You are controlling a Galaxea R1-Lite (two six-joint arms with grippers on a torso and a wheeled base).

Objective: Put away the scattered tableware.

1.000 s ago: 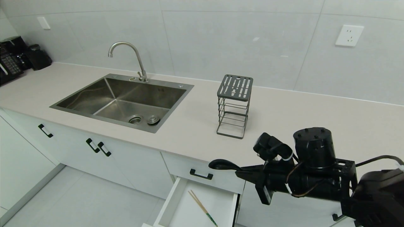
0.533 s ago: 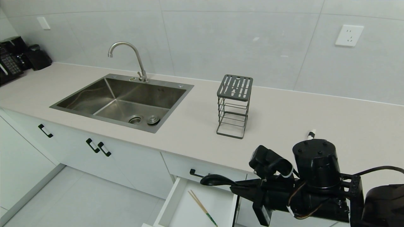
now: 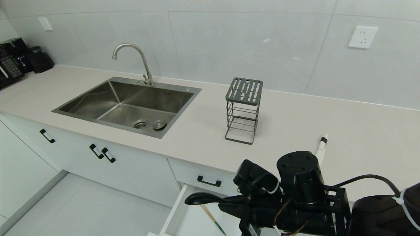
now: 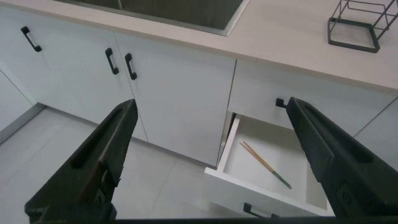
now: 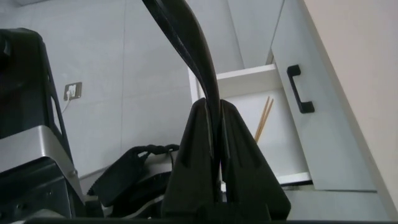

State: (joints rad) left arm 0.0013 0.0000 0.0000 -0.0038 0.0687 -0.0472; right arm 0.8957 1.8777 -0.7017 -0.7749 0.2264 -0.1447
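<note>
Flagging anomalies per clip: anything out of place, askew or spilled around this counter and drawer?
Nothing spilled or damaged. A white utensil lies loose on the counter, not yet stowed, and the chopsticks lie diagonally in the open drawer.

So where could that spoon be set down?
The spoon should fit on the drawer floor either side of the slanted chopsticks, the only clutter seen there. On the counter, the stretch between sink and wire rack is free.
</note>
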